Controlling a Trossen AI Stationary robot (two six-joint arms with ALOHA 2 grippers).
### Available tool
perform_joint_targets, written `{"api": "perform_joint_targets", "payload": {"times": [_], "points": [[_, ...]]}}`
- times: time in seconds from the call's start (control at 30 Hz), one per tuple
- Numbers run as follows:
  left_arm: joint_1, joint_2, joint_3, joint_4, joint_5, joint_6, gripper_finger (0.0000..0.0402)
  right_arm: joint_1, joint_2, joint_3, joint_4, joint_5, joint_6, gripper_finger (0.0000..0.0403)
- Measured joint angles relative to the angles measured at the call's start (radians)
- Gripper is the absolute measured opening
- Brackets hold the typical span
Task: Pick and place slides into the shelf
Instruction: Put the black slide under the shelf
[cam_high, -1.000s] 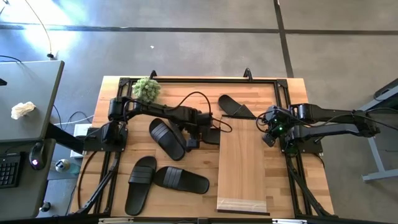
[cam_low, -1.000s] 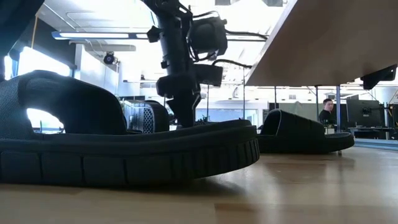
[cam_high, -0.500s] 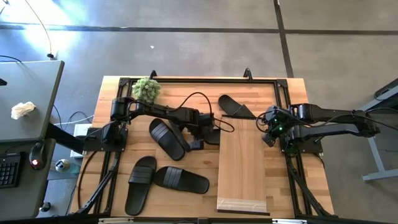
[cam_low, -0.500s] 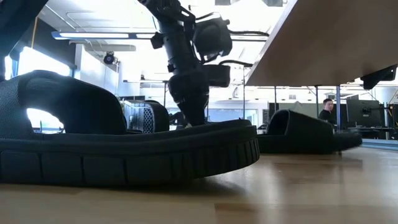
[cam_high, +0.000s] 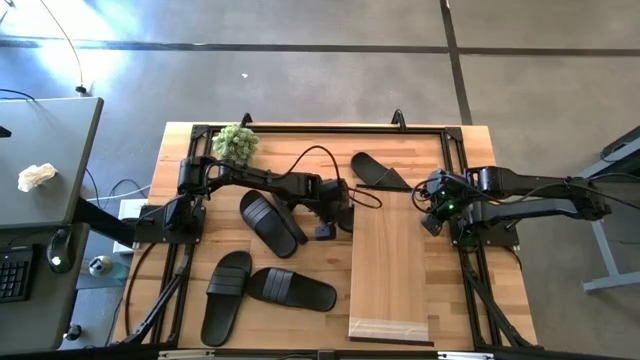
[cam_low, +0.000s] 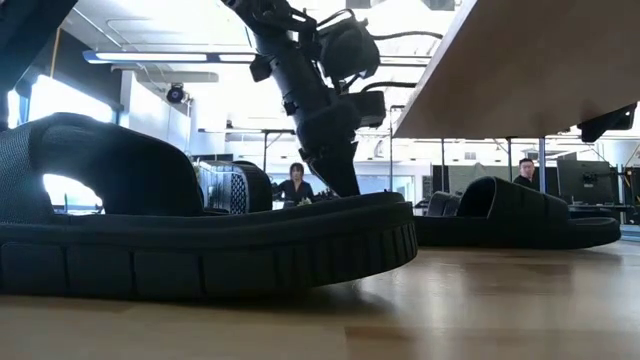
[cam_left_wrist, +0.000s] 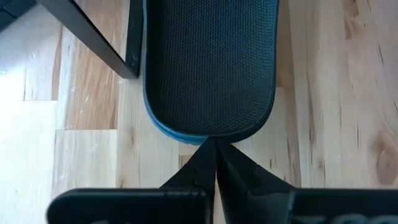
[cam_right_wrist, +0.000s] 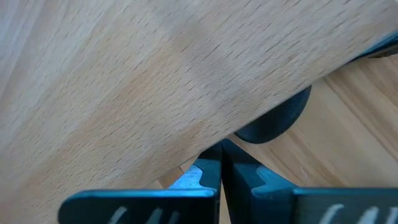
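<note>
Six slides on table: two (cam_high: 228, 296) (cam_high: 292, 289) nearest cam, left of shelf (cam_high: 391, 260); two (cam_high: 269, 223) mid; left hand (cam_high: 327, 231) pushing one (cam_high: 341, 218) at shelf's left edge; right hand (cam_high: 432, 222) pressed together at shelf's right; one (cam_high: 377, 170) behind shelf.

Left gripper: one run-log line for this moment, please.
left gripper: shut, at slide heel beside shelf | right gripper: shut, at shelf's right edge | six slides loose on table

6 matte black slides (cam_high: 270, 223) lie on the pale wood table (cam_high: 190, 300), the sole beside the light-wood shelf (cam_high: 388, 262) finely mesh-textured. Behind them sits a fuzzy green plant (cam_high: 236, 143). Both arms (cam_high: 255, 180) are black.
</note>
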Motion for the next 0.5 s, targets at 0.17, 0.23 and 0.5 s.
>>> {"api": "perform_joint_targets", "payload": {"times": [0.17,0.23,0.5], "points": [[0.0,0.005,0.0,0.028,0.024,-0.001,0.0007,0.0,0.0,0.0,0.0,0.0,0.0,0.0],[0.0,0.01,0.0,0.021,0.036,-0.012,0.0007,0.0,0.0,0.0,0.0,0.0,0.001,0.0],[0.0,-0.03,0.0,-0.096,0.037,-0.055,0.0007,0.0,-0.002,0.004,-0.021,0.0,0.007,0.0]]}}
